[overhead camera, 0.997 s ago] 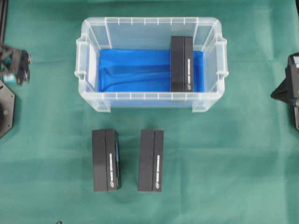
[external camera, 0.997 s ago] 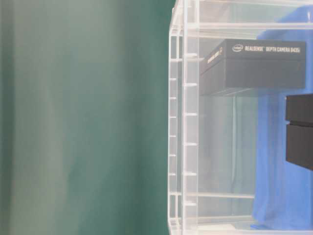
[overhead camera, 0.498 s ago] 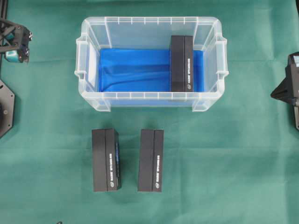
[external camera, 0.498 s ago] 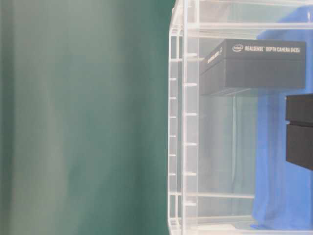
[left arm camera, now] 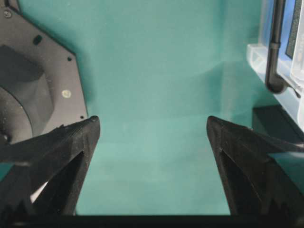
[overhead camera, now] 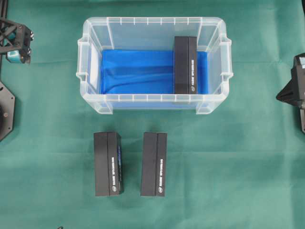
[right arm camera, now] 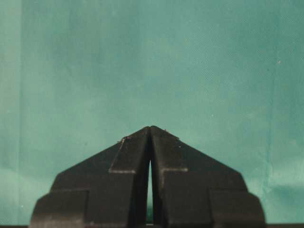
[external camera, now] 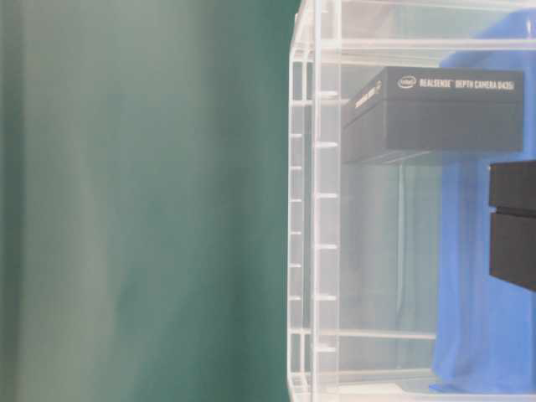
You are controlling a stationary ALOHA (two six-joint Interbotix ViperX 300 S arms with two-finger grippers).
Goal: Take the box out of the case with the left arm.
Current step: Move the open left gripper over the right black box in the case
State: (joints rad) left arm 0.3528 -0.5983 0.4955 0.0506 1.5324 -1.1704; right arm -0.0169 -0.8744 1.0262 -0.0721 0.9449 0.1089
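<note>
The clear case [overhead camera: 90, 43] stands at the back middle of the green cloth, with blue cloth on its floor. One black box [overhead camera: 185, 65] lies inside it near the right wall, seen through the wall in the table-level view as box [external camera: 435, 113] in case [external camera: 314, 201]. My left gripper [overhead camera: 16, 40] hangs at the far left edge, well away from the case; in the left wrist view the left gripper [left arm camera: 152, 126] stands open over bare cloth. My right gripper [right arm camera: 150, 127] is shut with nothing in it; its arm [overhead camera: 294, 93] is at the far right.
Two more black boxes [overhead camera: 108, 163] [overhead camera: 154, 164] lie side by side on the cloth in front of the case. The left arm's black base [overhead camera: 5, 110] sits at the left edge. In the left wrist view a case corner [left arm camera: 278, 71] shows at right.
The left gripper has moved back along the left edge and now holds nearly still. The boxes, the case and the right arm have not moved.
</note>
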